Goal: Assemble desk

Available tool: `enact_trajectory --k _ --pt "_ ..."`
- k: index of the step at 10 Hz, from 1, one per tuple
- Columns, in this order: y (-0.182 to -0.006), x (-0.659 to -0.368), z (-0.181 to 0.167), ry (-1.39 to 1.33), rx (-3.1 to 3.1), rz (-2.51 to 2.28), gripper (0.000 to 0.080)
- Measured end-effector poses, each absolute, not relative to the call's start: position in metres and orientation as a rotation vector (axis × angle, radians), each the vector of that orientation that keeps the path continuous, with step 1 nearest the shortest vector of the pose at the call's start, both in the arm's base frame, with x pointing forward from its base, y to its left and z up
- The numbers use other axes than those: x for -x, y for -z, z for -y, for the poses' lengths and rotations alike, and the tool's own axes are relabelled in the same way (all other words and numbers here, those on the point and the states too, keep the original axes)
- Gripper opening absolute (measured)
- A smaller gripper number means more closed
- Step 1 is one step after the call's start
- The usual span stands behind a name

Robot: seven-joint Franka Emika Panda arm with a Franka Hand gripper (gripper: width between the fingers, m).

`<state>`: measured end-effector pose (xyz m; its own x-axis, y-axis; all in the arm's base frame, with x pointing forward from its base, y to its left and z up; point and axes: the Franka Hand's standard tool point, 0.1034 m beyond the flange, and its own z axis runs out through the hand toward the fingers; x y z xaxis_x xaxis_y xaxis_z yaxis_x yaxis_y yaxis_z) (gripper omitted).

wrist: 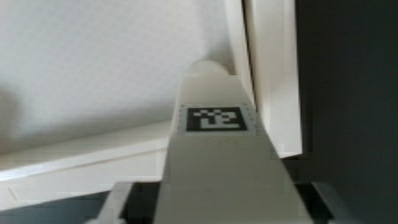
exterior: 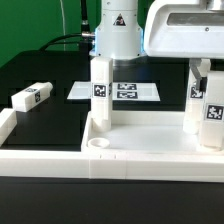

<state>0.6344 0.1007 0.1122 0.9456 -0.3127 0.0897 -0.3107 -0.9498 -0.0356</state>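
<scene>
1. A loose desk leg (exterior: 30, 97) lies on its side at the edge of the black tabletop (exterior: 55, 95) on the exterior view's left, at the low barrier wall (exterior: 40, 135). I cannot tell whether it rests on the wall.
2. An upright leg (exterior: 100, 92) stands at the left end of the desk panel (exterior: 140, 150), with a round socket (exterior: 97, 145) just in front of it.
3. The marker board (exterior: 128, 90) lies flat near the tabletop's middle, behind the desk panel.
4. The desk panel, white and rimmed, lies along the tabletop's near edge and runs out at the exterior view's right.
5. The held leg (exterior: 212, 108) stands upright over the panel's right end, with the hand (exterior: 204, 68) clamped on its top.
6. In the wrist view the held leg (wrist: 217, 150) fills the gap in the hand (wrist: 217, 195) between the fingers (wrist: 128, 200). Its tagged face is toward the camera and its far tip is by the panel's rim (wrist: 267, 70). I cannot tell whether it is seated.
</scene>
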Motion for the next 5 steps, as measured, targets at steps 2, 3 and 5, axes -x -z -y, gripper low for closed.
enact_trajectory --k 2,3,5 --pt "-0.1121 -0.6341 -0.1019 0.134 2.994 -0.781 0.0289" --pt "-0.1118 -0.6336 -0.1019 0.125 2.943 -0.944 0.029" --pt "-0.1111 -0.6334 -0.1019 0.116 2.873 -1.128 0.029"
